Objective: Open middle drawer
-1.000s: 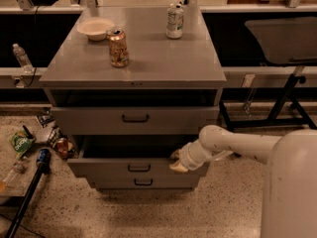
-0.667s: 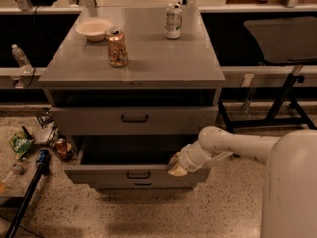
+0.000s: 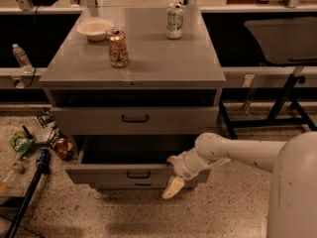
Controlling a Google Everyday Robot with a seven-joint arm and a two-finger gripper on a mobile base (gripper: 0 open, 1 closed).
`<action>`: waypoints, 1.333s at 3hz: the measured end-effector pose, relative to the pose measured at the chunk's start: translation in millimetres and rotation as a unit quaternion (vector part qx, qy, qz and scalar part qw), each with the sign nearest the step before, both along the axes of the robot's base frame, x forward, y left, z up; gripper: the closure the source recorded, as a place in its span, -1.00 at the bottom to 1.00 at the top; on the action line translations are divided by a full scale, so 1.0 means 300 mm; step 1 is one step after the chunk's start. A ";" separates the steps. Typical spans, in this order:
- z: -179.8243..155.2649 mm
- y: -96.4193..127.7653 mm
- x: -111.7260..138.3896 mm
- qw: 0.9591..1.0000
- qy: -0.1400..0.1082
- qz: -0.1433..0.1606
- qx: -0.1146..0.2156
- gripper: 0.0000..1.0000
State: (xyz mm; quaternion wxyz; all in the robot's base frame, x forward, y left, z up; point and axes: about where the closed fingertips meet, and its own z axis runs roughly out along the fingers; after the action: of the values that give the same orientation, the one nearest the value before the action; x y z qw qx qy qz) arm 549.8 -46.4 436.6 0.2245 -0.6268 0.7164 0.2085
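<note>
Cream-coloured two-finger gripper (image 3: 173,176) is held at the right end of the wide, shallow grey metal middle drawer (image 3: 99,174); it is open. That drawer is pulled out from the grey metal cabinet (image 3: 148,63).

middle drawer (image 3: 99,174) jutting out under top drawer (image 3: 89,119) | gripper (image 3: 173,174) hanging at its front's right end

Right front corner of the middle drawer (image 3: 99,175) behind the gripper (image 3: 174,178), interior in shadow.
</note>
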 end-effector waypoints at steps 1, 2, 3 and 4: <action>0.034 0.077 -0.151 0.998 0.044 -0.021 0.029 -0.93; 0.053 0.100 -0.200 0.997 0.056 -0.027 0.036 -0.47; 0.071 0.106 -0.218 0.997 0.057 -0.030 0.036 0.08; 0.071 0.106 -0.218 0.997 0.057 -0.030 0.036 -0.19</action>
State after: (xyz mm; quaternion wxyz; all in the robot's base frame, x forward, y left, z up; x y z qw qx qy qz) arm 484.5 -14.7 457.8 0.2122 -0.5836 0.7386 0.2625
